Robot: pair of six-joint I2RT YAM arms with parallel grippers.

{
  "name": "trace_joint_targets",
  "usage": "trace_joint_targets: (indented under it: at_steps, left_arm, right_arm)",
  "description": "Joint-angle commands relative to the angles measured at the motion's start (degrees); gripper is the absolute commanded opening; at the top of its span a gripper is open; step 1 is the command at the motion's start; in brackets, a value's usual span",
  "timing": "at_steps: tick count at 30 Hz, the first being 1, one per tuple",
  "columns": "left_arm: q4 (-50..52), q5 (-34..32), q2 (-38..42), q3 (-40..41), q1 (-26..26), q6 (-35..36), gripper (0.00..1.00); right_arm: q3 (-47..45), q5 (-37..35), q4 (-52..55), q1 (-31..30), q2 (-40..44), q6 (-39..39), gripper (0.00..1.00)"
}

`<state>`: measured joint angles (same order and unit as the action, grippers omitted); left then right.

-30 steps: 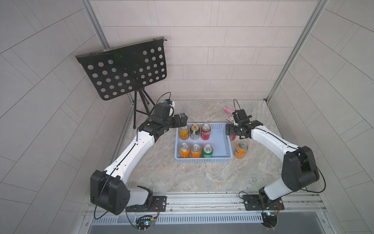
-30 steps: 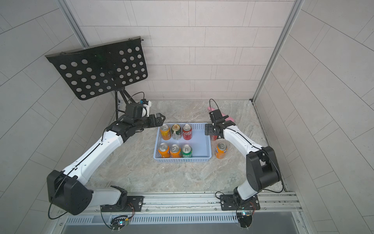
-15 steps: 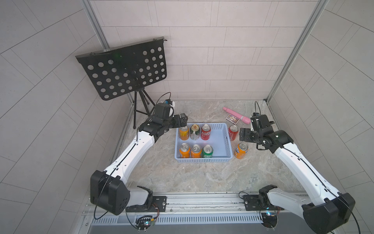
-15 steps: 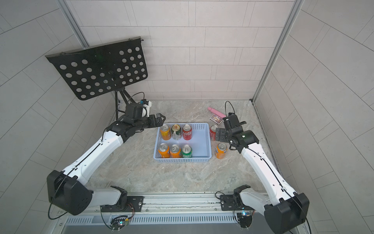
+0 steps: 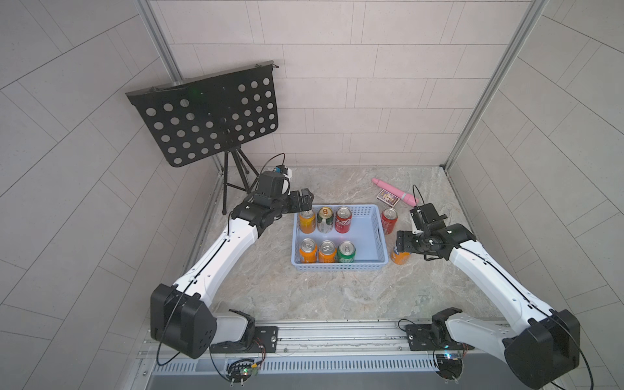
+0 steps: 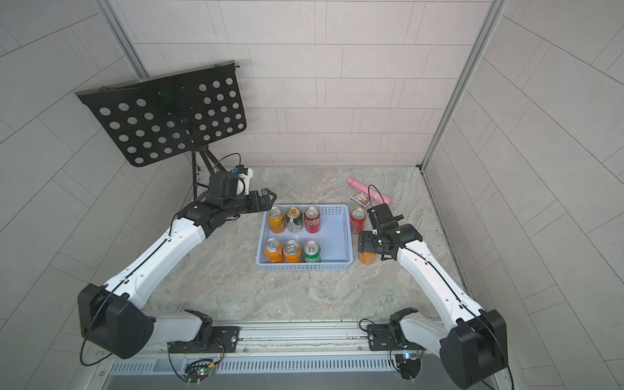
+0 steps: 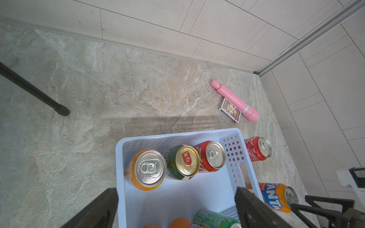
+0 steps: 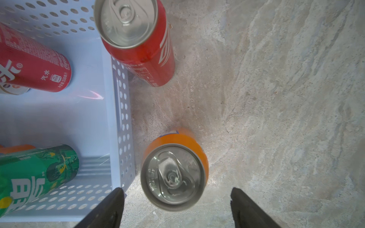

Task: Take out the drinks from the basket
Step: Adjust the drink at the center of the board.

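Marbled tabletop (image 5: 337, 297), orange FANTA can (image 7: 273, 197) beside blue basket (image 7: 177, 136), left claw (image 7: 176, 194) and right claw (image 8: 176, 190) agape, empty.

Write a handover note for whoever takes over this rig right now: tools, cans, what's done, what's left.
Left tool: open, empty, at the basket's back-left corner.
Right tool: open, above the Fanta can, not gripping it.
Done: Fanta can and loose red can stand on the tabletop, on the basket's right-arm side.
Left: six inside: back-row orange can, dark green-and-white can, back-row red can, front-row orange cans, green can.
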<state>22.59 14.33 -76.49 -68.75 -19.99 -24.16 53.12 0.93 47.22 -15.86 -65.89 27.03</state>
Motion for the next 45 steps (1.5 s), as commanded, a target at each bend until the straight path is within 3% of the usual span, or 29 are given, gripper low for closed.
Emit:
trace_joint_targets:
  at_steps: [1, 6, 13, 18, 34, 45]
  left_arm:
    - [-0.26, -0.50, 1.43, 0.12, 0.30, 0.16, 1.00]
    - [-0.28, -0.34, 1.20, 0.06, 0.29, 0.08, 1.00]
    - [-0.26, -0.39, 1.22, 0.00, 0.30, 0.17, 1.00]
    - [-0.29, -0.28, 1.18, -0.07, 0.27, 0.16, 1.00]
    - [-0.11, -0.48, 1.07, -0.09, 0.30, 0.34, 1.00]
    - [0.01, -0.85, 0.91, -0.16, 0.30, 0.34, 1.00]
  right_arm:
    - [-0.13, -0.34, -1.55, -0.20, -2.70, -0.48, 0.86]
    - [0.13, -1.43, -2.74, -0.15, -5.84, -0.92, 0.80]
    - [0.46, -1.06, -3.10, -0.23, -6.72, -0.67, 0.54]
    - [1.32, -0.80, -4.07, -0.15, -6.42, -0.39, 0.47]
    - [6.62, 2.94, -9.33, -1.06, -14.20, 1.46, 0.48]
    - [7.25, 0.72, -9.32, -2.10, -15.36, 0.68, 0.80]
